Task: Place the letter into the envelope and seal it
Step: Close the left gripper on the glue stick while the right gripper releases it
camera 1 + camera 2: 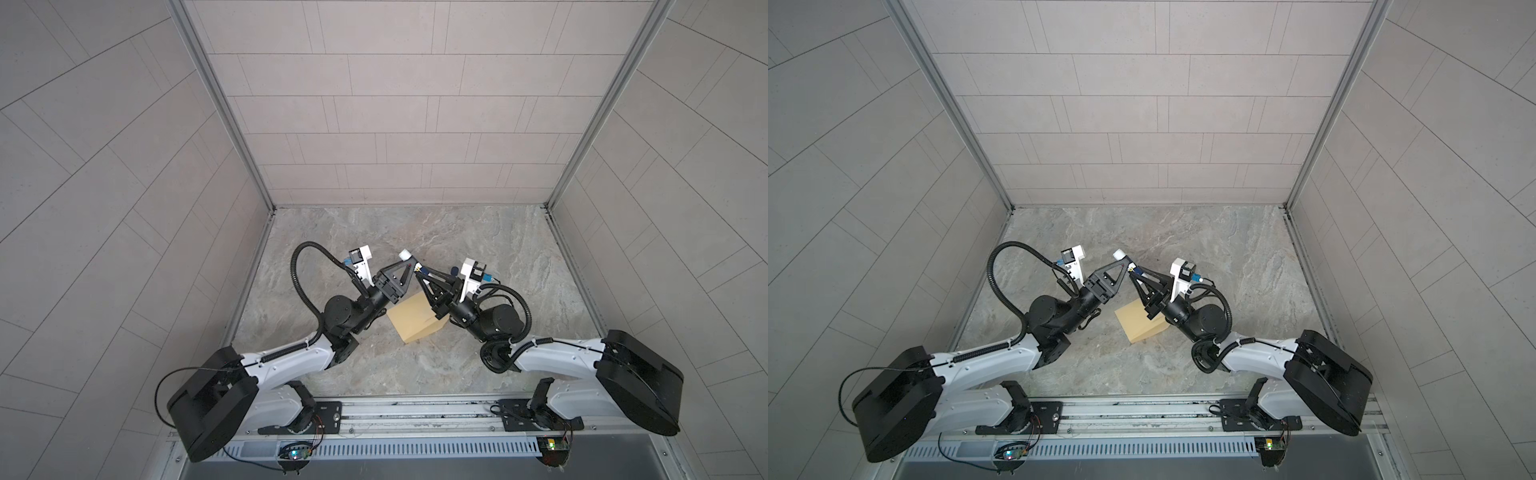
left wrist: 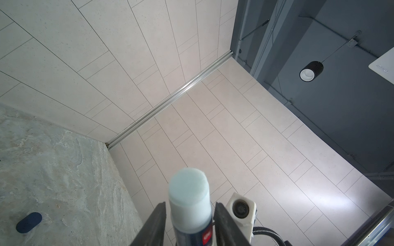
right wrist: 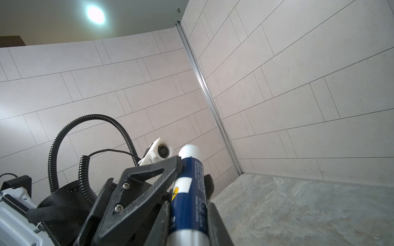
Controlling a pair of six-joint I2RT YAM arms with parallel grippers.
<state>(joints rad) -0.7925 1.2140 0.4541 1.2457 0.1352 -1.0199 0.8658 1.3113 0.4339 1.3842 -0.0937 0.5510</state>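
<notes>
- Overhead, in both top views, the left gripper (image 1: 409, 262) (image 1: 1123, 262) is raised above the middle of the marbled grey table (image 1: 374, 365), reaching in from the left
- Its jaws stand close on either side of the upper end of a glue stick (image 2: 189, 198) (image 1: 405, 254); in the left wrist view thin slits of light show beside the stick, so I cannot tell whether they press on it or merely flank it
- The glue stick has a dark blue body with a white band and a pale tip, and it is held tilted, off the table, where the two arms meet
- A small dark blue oval piece (image 2: 28, 222) lies alone on the table in the left wrist view
- The envelope (image 1: 413, 321) (image 1: 1138, 323), plain mustard-tan, lies skewed on the table below the raised grippers; neither one holds it, and its far corner is hidden beneath the right gripper (image 1: 420, 273) (image 3: 189, 204)
- That right gripper comes in from the right and is closed on the lower body of the glue stick, its fingers (image 3: 217, 223) clamped against both sides of the barrel
</notes>
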